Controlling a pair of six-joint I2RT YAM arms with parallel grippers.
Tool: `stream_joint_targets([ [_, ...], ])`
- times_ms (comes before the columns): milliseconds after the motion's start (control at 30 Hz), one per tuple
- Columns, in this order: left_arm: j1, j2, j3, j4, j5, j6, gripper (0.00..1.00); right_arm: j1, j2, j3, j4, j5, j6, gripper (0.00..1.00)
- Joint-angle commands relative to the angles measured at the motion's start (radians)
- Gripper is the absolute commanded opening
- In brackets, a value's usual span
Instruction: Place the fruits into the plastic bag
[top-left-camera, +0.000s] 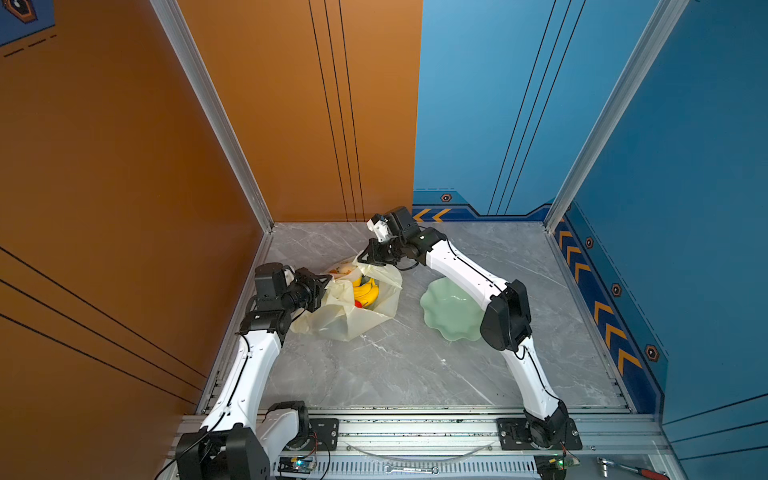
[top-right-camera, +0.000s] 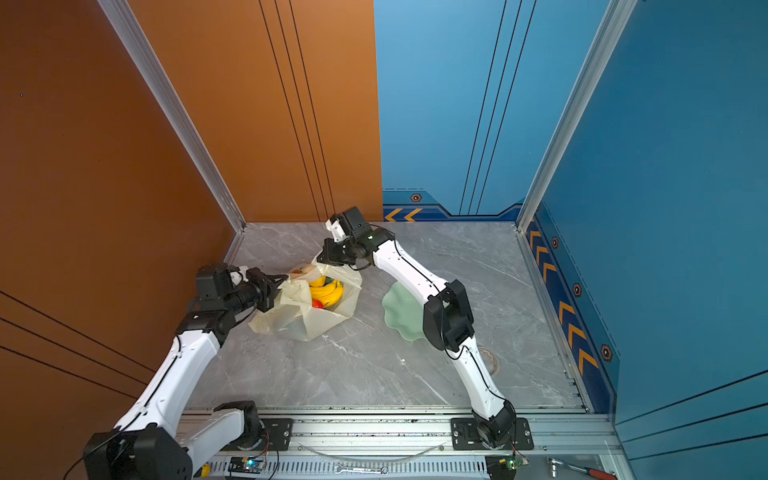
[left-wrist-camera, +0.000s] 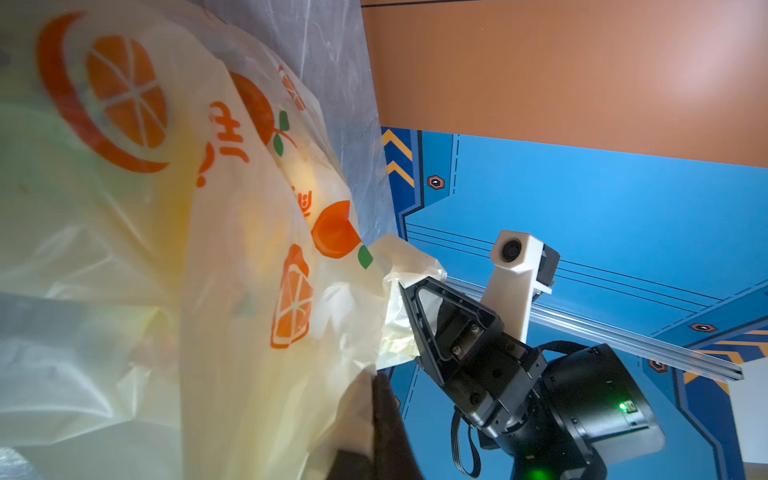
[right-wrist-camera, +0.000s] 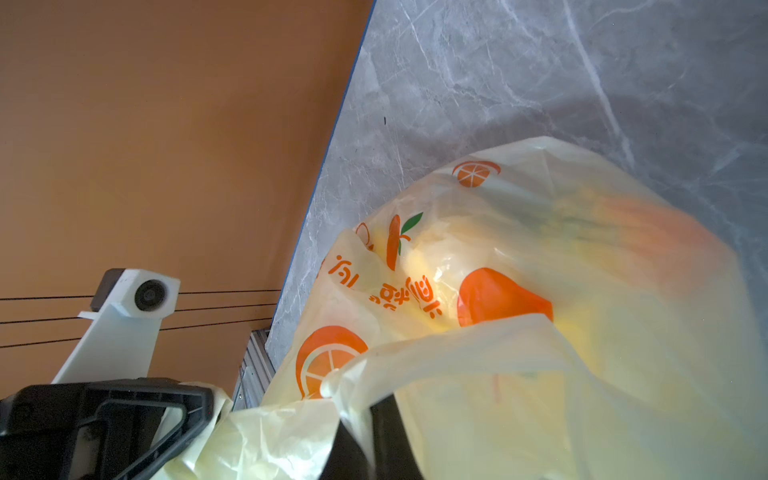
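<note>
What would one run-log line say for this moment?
left tool: shut on bag | right tool: shut on bag | bananas: in bag | dish: beside bag

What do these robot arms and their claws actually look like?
The left arm and right arm have white shells, black joints and thin black cables along them. The left claw and right claw are black, with open triangular fingers and a white camera block beside each.
</note>
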Motion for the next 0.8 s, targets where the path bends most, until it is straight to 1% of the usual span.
stream_joint_targets([
  [0, 0.000, 0.021, -0.019, -0.002, -0.021, 0.059, 0.00, 0.020, 0.029, -0.022, -0.024, 0.010, -0.009, 0.05],
  [167, -0.007, 0.075, -0.015, 0.022, -0.029, 0.072, 0.00, 0.018, 0.043, -0.034, -0.024, 0.021, -0.009, 0.05],
  [267, -0.016, 0.131, 0.004, 0.032, -0.034, 0.085, 0.00, 0.011, 0.054, -0.036, -0.029, 0.024, -0.008, 0.05],
  [400, -0.022, 0.204, 0.024, 0.050, -0.037, 0.100, 0.00, 0.001, 0.063, -0.036, -0.042, 0.026, -0.006, 0.09],
  [600, -0.027, 0.236, 0.047, 0.065, -0.040, 0.104, 0.00, 0.000, 0.056, -0.037, -0.056, 0.024, -0.017, 0.11],
  [633, -0.027, 0.240, 0.049, 0.065, -0.040, 0.104, 0.00, -0.030, 0.054, -0.038, -0.058, 0.023, -0.018, 0.12],
  [700, -0.032, 0.245, 0.055, 0.065, -0.038, 0.104, 0.00, -0.038, 0.053, -0.039, -0.061, 0.019, -0.021, 0.15],
  [733, -0.037, 0.248, 0.058, 0.065, -0.037, 0.106, 0.03, -0.040, 0.050, -0.039, -0.061, 0.017, -0.023, 0.16],
  [767, -0.038, 0.250, 0.061, 0.065, -0.035, 0.106, 0.07, -0.042, 0.050, -0.039, -0.062, 0.016, -0.024, 0.17],
])
